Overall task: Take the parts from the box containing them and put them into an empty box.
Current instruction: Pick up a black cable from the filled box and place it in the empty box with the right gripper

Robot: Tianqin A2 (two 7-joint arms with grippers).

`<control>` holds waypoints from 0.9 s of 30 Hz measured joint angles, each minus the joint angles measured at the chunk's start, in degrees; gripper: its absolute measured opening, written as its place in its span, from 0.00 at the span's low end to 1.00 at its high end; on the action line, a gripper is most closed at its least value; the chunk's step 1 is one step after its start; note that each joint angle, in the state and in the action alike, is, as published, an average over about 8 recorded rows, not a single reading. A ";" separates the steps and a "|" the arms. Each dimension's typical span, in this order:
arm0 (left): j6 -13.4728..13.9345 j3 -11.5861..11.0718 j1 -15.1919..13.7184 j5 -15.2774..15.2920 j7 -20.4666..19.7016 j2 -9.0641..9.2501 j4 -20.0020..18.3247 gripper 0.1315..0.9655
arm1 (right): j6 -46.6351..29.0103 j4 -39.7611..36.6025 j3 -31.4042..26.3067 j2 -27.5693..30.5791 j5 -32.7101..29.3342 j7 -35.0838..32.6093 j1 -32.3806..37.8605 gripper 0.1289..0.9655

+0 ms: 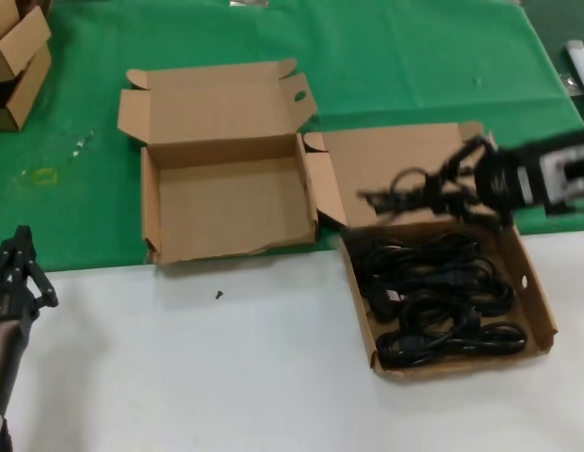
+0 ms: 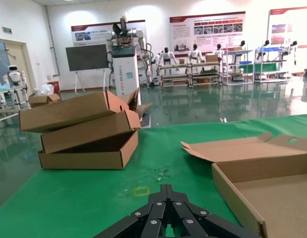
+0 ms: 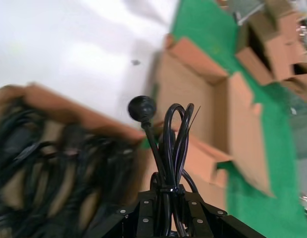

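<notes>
Parked low at the near left, the left gripper point(image 1: 19, 247) sits closed and idle, while the right gripper point(image 1: 462, 184) clamps one cord point(image 1: 400, 196) lifted above the full box point(image 1: 542, 311), bound for the empty box point(image 1: 151, 212)

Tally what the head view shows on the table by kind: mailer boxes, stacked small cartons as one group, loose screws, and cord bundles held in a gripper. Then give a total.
Mailer boxes: 2, the empty box and the box of cords
Stacked cartons group: 1
Tiny screw: 1
Cord bundle held by the right gripper: 1
Total: 5
</notes>
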 joint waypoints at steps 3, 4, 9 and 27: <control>0.00 0.00 0.00 0.00 0.00 0.00 0.00 0.01 | 0.30 -0.33 0.15 -0.93 -0.35 2.89 2.48 0.11; 0.00 0.00 0.00 0.00 0.00 0.00 0.00 0.01 | 0.47 -0.48 0.16 -1.35 -0.47 3.73 3.21 0.11; 0.00 0.00 0.00 0.00 0.00 0.00 0.00 0.01 | 1.90 -1.14 -0.09 -4.22 -0.94 6.93 5.89 0.11; 0.00 0.00 0.00 0.00 0.00 0.00 0.00 0.01 | 11.68 -9.58 -3.06 -20.93 -1.87 2.92 8.40 0.11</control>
